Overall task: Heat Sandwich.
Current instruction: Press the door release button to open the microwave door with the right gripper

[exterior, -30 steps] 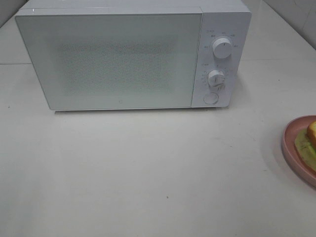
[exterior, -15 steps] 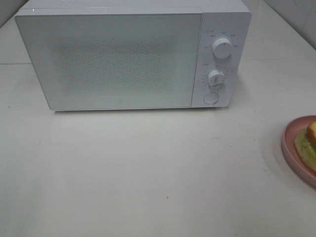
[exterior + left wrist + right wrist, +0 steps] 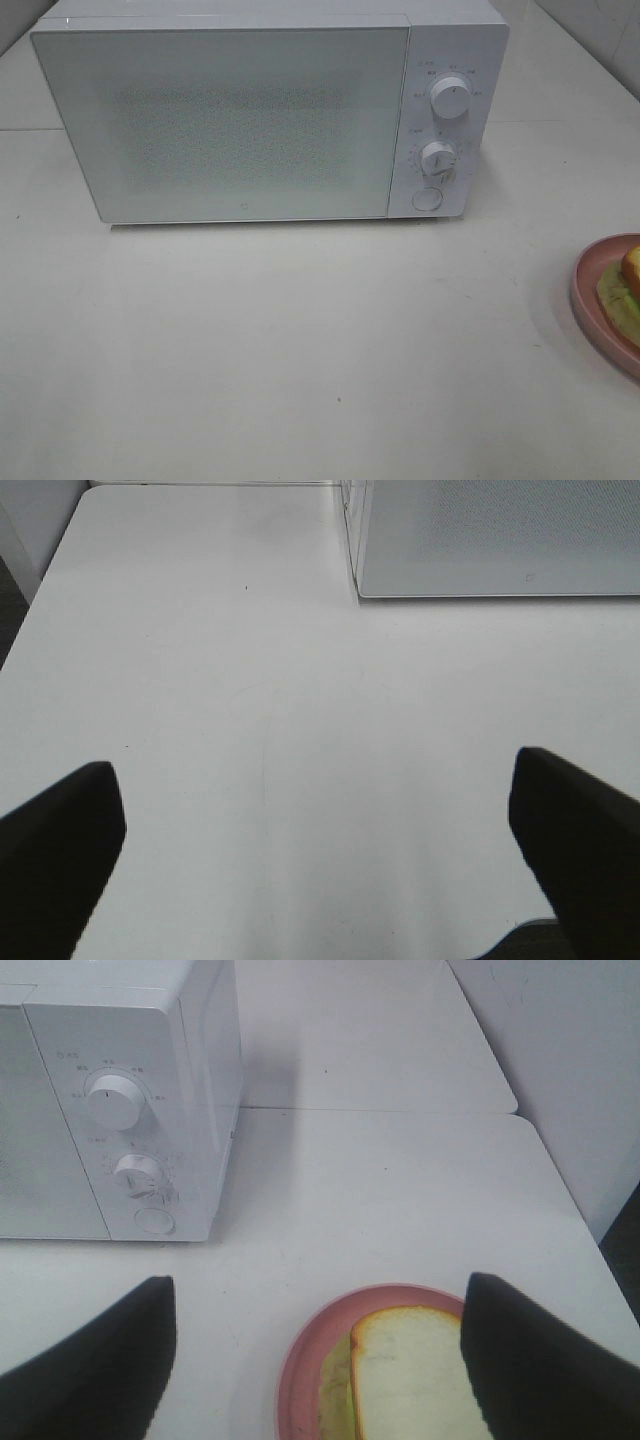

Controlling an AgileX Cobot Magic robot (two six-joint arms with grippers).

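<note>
Left gripper [image 3: 312,765]: jaws spread wide, nothing between them, over bare table [image 3: 250,680]
Microwave [image 3: 220,120]: white, door closed, at the rear of the table
Controls: upper dial [image 3: 451,98], lower dial [image 3: 438,158], round button [image 3: 427,199]
Sandwich [image 3: 405,1370]: lies on the pink plate [image 3: 295,1370], right of the microwave and well apart from it
Right gripper [image 3: 320,1282]: jaws wide, holding nothing, near the plate
Handling (judged): light, soft, layers liable to slide; pinch gently across both crust edges
Count: one microwave, two dials, one button, one plate, one sandwich
</note>
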